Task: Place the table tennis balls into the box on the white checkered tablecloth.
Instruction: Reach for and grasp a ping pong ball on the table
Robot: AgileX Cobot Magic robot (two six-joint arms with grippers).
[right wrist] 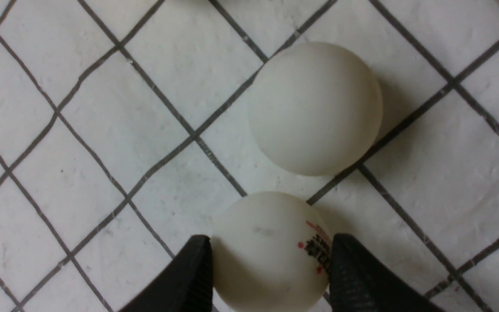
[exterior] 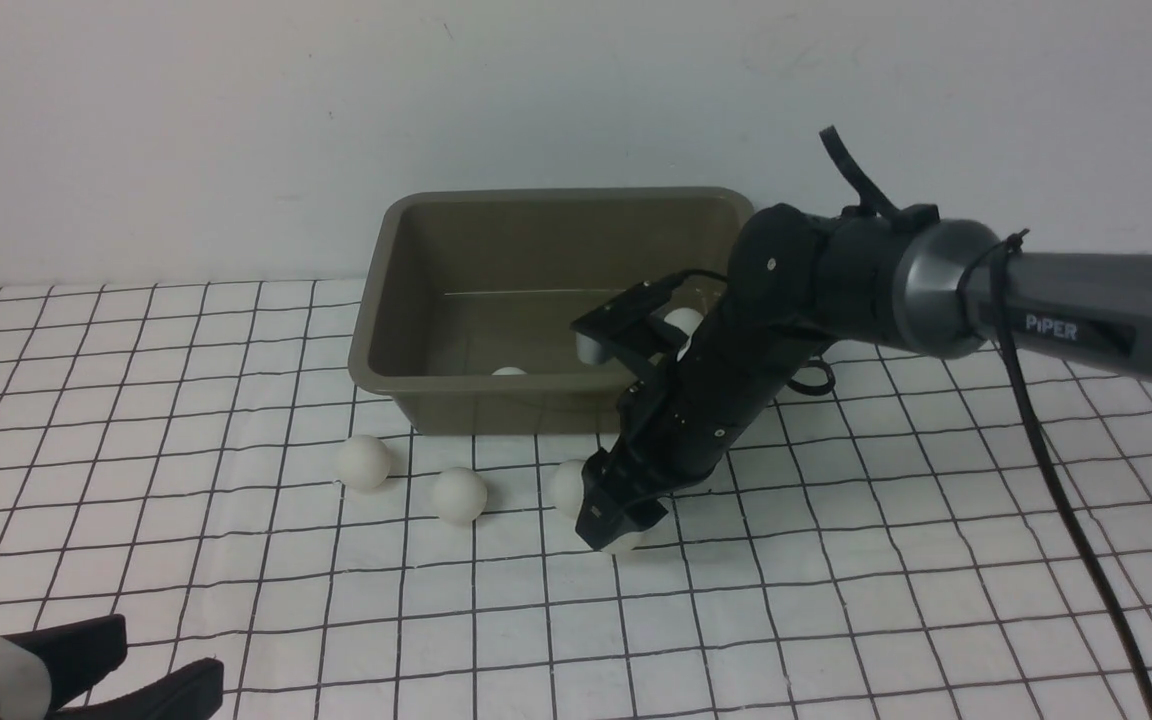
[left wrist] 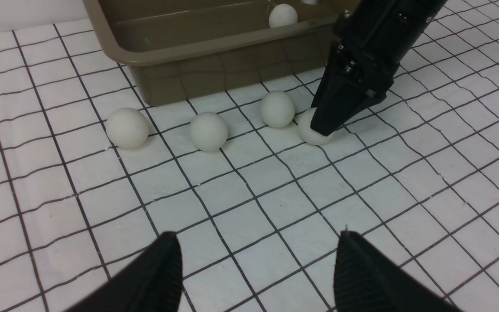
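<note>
The olive-brown box (exterior: 376,300) stands on the white checkered tablecloth (exterior: 836,560), with two table tennis balls (exterior: 509,371) (exterior: 684,322) inside. In front of it, three loose balls (exterior: 364,462) (exterior: 459,495) (exterior: 568,487) lie in a row. My right gripper (exterior: 616,525) points down at the row's right end, shut on a logo-printed ball (right wrist: 271,260) that rests on the cloth. Both fingers (right wrist: 193,268) touch its sides, and the neighbouring ball (right wrist: 314,108) lies just beside it. Low at the near left, my left gripper (left wrist: 258,236) is open and holds nothing.
A white wall rises right behind the box. The right arm (exterior: 936,290) reaches in from the right, crossing in front of the box's right end, and a black cable (exterior: 1066,490) hangs from it to the cloth.
</note>
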